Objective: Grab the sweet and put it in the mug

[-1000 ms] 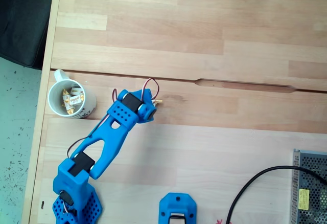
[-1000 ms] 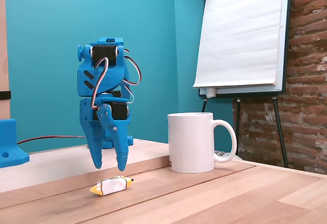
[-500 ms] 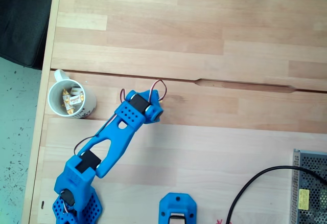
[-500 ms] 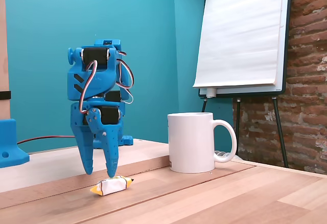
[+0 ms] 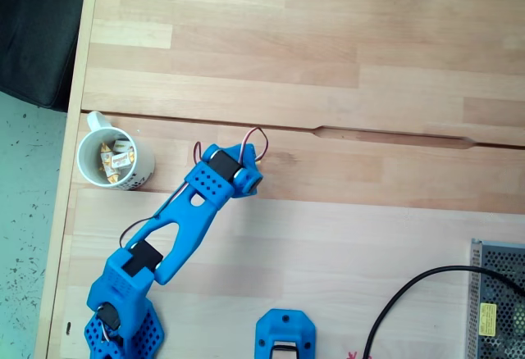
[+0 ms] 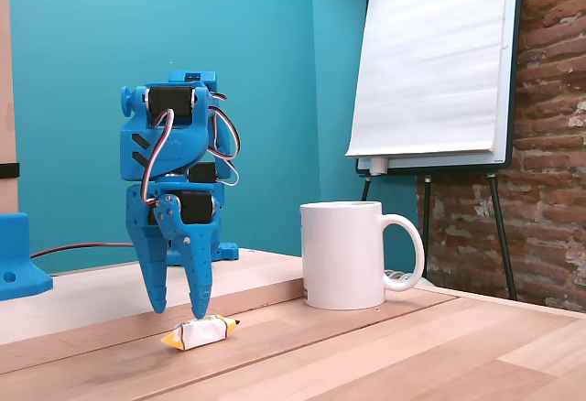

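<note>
One sweet (image 6: 200,331) lies on the wooden table (image 6: 385,355), at about nine o'clock from the mug (image 6: 345,254) in the low fixed view. The gripper (image 6: 178,309) points down with its jaws parted and empty, one fingertip just at the wrapper's top, the other off to nine o'clock of it. To grasp well, it probably needs to straddle the white middle, sink until the tips nearly meet the wood, then close. In the top-down view the mug (image 5: 141,170), already holding sweets, sits at nine o'clock from the gripper.
</note>
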`<action>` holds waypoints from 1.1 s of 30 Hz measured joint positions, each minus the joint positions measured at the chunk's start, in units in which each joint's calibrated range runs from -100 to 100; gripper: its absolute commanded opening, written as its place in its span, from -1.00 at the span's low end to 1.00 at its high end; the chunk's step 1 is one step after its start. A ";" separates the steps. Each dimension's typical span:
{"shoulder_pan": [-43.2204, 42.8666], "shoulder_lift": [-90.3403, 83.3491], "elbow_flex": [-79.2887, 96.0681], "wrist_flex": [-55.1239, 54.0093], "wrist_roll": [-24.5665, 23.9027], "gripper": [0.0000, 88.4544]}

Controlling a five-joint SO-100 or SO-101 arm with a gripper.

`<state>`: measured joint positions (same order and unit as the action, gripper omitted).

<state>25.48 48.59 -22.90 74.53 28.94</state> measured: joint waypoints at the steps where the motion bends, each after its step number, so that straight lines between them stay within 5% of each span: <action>1: 0.00 0.00 0.00 0.00 0.00 -0.46; 20: 0.00 0.00 -0.54 0.00 10.21 -0.46; 33: -2.66 0.00 -0.54 -0.41 13.04 -0.46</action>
<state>22.82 48.59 -23.44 74.13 41.98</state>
